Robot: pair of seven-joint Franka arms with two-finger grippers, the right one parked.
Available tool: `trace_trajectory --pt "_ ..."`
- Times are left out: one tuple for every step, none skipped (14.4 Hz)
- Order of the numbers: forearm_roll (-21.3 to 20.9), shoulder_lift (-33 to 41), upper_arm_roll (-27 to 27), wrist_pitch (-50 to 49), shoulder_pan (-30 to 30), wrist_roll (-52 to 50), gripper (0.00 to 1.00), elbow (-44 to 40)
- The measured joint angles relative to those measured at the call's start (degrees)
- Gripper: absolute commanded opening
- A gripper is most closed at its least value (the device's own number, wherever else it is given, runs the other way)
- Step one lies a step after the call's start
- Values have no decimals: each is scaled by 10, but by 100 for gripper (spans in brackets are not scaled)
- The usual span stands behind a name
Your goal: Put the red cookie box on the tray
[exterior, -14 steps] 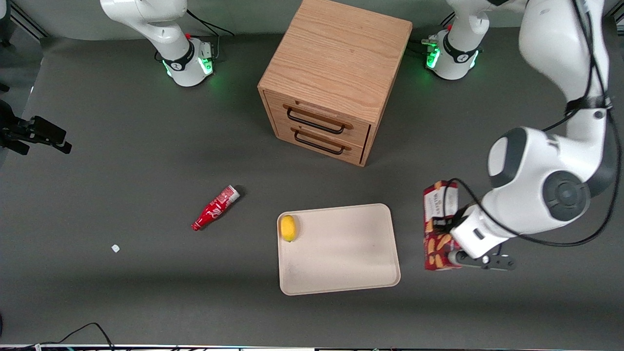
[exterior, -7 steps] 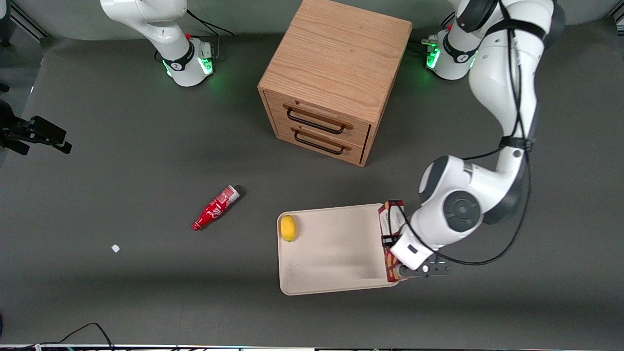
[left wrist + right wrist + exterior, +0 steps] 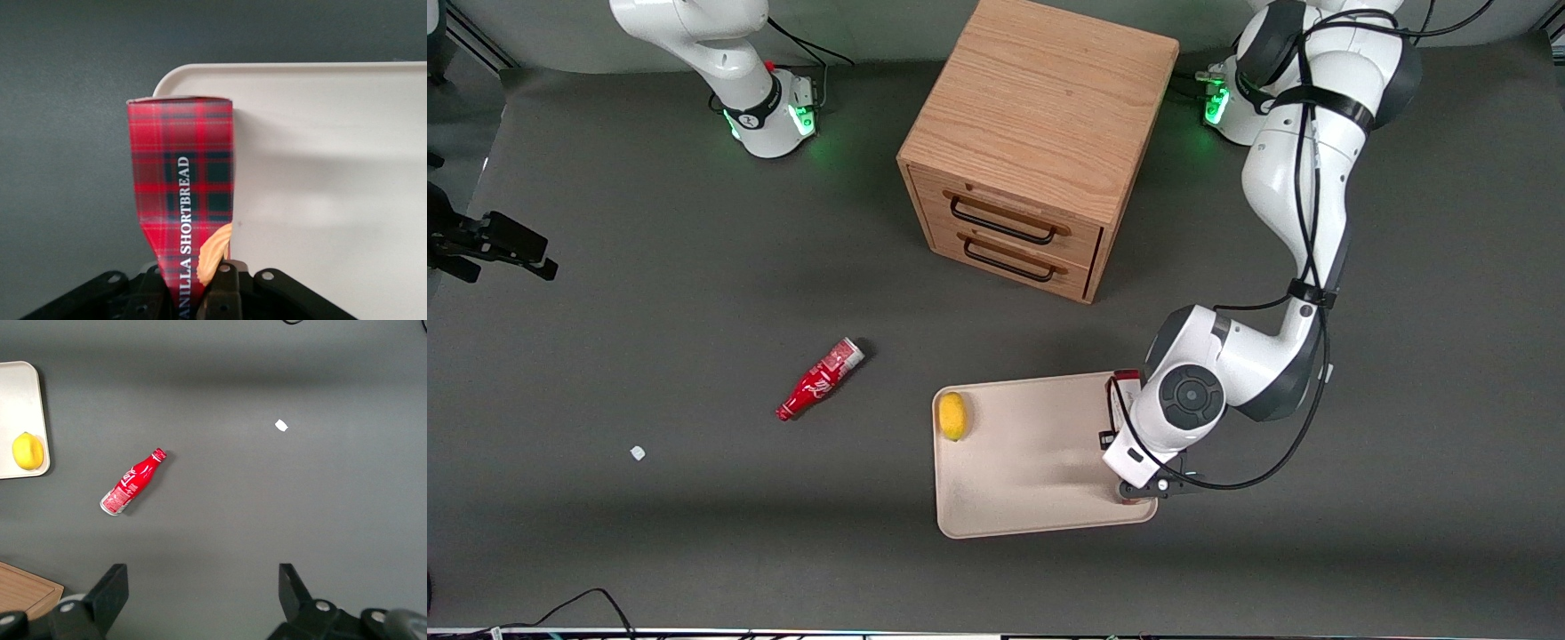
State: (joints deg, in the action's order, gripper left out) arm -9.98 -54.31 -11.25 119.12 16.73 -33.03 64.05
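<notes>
Red cookie box (image 3: 183, 193) carried in over the tray's edge.

Clamped in the gripper (image 3: 200, 283), the box has travelled from the bare table at the working arm's end to rest at the tray (image 3: 1032, 462) rim, at the end away from the lemon (image 3: 953, 415). It probably needs to move no farther inward or lower before release.
</notes>
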Motion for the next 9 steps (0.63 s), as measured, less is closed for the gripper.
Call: trace_trajectory --pt "0 -1 1 5 0 -1 0 0" --pt "0 -1 1 7 0 -2 0 0" --pt "0 -1 1 7 0 -2 27 0" --pt "0 -1 1 7 0 -2 99 1" --pt "-1 -1 2 7 0 -2 100 1" --pt "-3 -1 2 10 0 -2 100 3" --pt "-6 -1 3 19 0 -2 100 4" --pt "-8 -1 3 30 0 -2 100 6" --pt "-8 -1 3 34 0 -2 100 7"
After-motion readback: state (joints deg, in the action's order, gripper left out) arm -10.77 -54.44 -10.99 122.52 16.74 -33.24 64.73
